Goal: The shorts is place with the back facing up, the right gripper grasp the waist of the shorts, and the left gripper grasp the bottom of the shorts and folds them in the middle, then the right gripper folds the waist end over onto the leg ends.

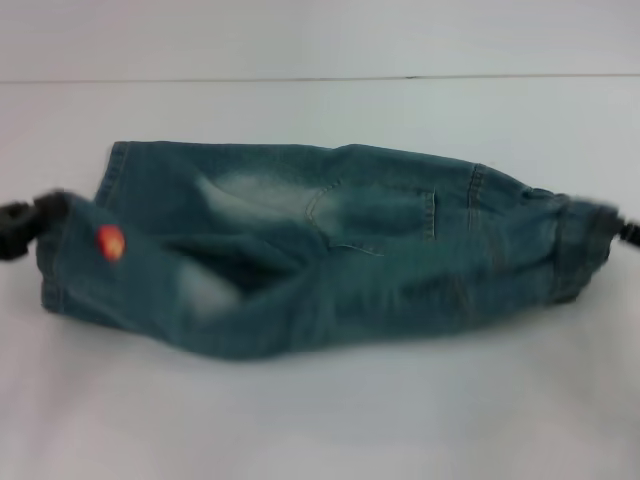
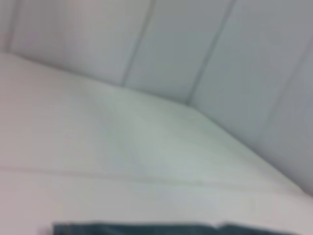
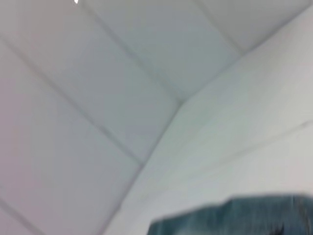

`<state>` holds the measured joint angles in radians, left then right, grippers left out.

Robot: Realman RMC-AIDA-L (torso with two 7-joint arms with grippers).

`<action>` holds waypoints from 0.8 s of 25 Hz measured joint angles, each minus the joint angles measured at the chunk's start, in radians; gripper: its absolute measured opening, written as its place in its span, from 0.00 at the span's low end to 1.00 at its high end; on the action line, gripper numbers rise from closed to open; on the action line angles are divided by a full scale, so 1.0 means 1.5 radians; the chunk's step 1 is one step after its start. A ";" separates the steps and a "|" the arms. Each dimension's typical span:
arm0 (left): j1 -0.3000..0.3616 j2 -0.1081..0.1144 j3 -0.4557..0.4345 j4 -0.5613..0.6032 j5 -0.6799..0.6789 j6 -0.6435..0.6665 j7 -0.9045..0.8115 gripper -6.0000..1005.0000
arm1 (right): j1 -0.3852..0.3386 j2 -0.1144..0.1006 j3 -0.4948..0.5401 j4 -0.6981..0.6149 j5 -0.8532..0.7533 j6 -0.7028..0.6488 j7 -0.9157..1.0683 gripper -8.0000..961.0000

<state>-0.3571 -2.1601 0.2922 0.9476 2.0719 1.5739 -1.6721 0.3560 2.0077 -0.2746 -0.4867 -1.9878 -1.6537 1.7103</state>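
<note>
I hold the shorts (image 1: 320, 250) stretched across the white table (image 1: 320, 420), mid-fold lengthwise; my left gripper (image 1: 18, 228) pinches the hem end by the orange ball (image 1: 110, 242); my right gripper (image 1: 625, 235) sits at the waistband, its grip hidden, so I cannot tell; I judge both ends should drop level, keeping the cloth taut so the edges meet.
</note>
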 joint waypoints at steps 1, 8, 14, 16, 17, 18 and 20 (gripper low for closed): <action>-0.001 0.000 0.001 -0.009 -0.020 -0.019 0.003 0.02 | 0.001 0.001 0.002 0.003 0.018 0.006 0.007 0.05; -0.037 -0.004 0.010 -0.052 -0.071 -0.124 0.011 0.02 | 0.017 0.011 0.005 0.031 0.149 0.073 0.056 0.06; -0.074 -0.004 0.017 -0.119 -0.116 -0.200 0.053 0.02 | 0.045 0.023 0.006 0.033 0.156 0.160 0.067 0.06; -0.080 -0.002 0.017 -0.137 -0.132 -0.212 0.072 0.02 | 0.053 0.024 0.008 0.034 0.159 0.187 0.067 0.07; -0.084 -0.001 0.018 -0.144 -0.137 -0.218 0.079 0.02 | 0.057 0.025 0.008 0.034 0.161 0.199 0.067 0.07; -0.089 -0.001 0.018 -0.148 -0.140 -0.230 0.083 0.02 | 0.060 0.025 0.008 0.034 0.161 0.207 0.067 0.07; -0.097 -0.001 0.018 -0.154 -0.141 -0.249 0.088 0.02 | 0.065 0.024 0.007 0.037 0.162 0.223 0.067 0.07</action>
<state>-0.5021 -2.1610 0.3195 0.7171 1.8603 1.2005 -1.5402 0.4540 2.0442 -0.2646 -0.4307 -1.7444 -1.3191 1.8101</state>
